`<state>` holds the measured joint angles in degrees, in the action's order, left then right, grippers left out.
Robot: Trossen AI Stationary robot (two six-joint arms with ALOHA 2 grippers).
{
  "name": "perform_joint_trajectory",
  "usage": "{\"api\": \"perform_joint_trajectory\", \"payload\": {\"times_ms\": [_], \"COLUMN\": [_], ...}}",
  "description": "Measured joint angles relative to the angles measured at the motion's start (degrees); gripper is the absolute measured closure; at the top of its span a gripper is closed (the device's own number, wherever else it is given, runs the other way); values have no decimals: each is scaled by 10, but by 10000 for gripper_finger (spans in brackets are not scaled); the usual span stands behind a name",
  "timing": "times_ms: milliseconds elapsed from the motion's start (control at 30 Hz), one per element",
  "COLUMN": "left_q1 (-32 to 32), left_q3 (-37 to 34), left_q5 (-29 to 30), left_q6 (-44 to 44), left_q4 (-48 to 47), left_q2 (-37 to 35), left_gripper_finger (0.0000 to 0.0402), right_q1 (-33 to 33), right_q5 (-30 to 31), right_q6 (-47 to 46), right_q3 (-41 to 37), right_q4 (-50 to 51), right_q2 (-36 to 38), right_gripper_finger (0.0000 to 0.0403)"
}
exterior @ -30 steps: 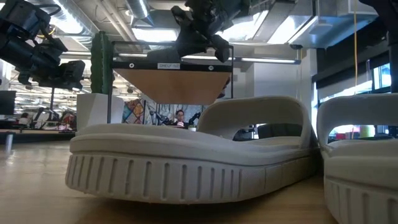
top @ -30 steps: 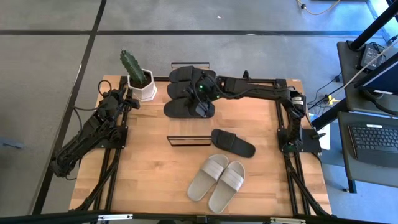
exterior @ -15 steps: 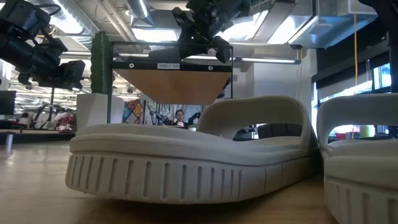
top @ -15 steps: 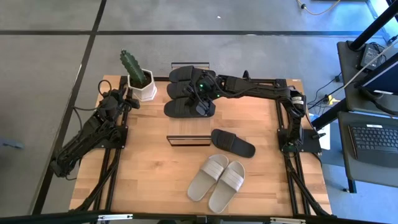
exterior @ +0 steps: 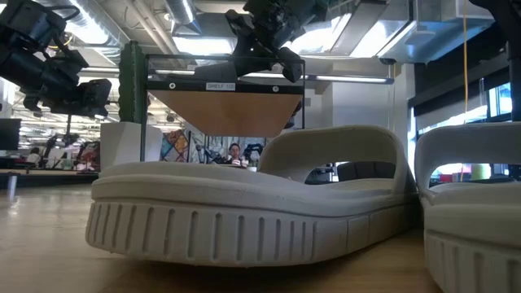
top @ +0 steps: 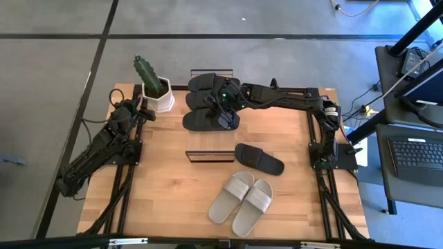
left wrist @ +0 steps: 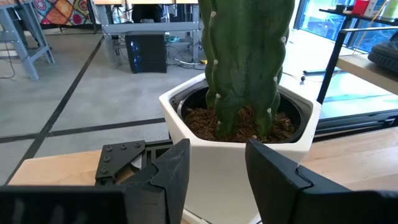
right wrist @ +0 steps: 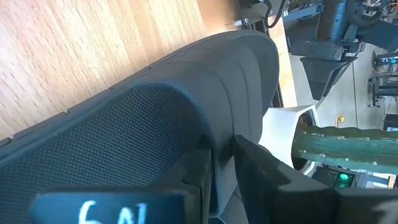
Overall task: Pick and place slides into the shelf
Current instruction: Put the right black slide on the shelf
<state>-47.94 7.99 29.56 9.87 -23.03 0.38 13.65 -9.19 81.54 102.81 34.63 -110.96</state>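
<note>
lying nearest the table's front edge in the high view, the grey-beige pair of slides (top: 242,195) sits side by side with the two sandals touching, and in the low view one of them fills most of the frame. just behind them a single black slide (top: 259,158) lies alone on the wood, angled across the table (top: 166,200). beside it, toward the left arm's side, stands the shelf (top: 210,156), seen from above as a wide wooden board with a dark frame at each end; three more black slides lie on its top.

farther back, near the table's rear edge, these three black slides are bunched together. the right gripper (top: 223,111) reaches across to this cluster and sits on the black slide at the front of the cluster (top: 208,120). in the right wrist view its two dark fingers (right wrist: 261,171) pinch the strap of that slide (right wrist: 124,124), one finger on each side of the ribbed band, so the gripper is closed on the sandal (the gap between the fingers is filled by the strap). the low view shows the gripper up above the shelf's top line, off the table. the other two black slides (top: 208,88) lie just behind it, touching it.

at the rear left corner stands the white cactus pot (top: 158,95). the left gripper (left wrist: 217,168) waits just beside it, its fingers parted and empty, pointing at the pot's white wall (left wrist: 249,146), with the green cactus (left wrist: 245,59) rising above.
</note>
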Motion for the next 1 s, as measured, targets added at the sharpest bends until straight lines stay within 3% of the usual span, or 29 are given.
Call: {"api": "perform_joint_trajectory", "payload": {"times_ms": [1000], "left_q1": [0], "left_q3": [0], "left_q5": [0], "left_q6": [0], "left_q4": [0], "left_q2": [0], "left_gripper_finger": [254], "right_q1": [-2], "right_q5": [0], "right_q6": [-3], "right_q3": [0], "right_q4": [-4], "right_q2": [0], "right_gripper_finger": [333]}}
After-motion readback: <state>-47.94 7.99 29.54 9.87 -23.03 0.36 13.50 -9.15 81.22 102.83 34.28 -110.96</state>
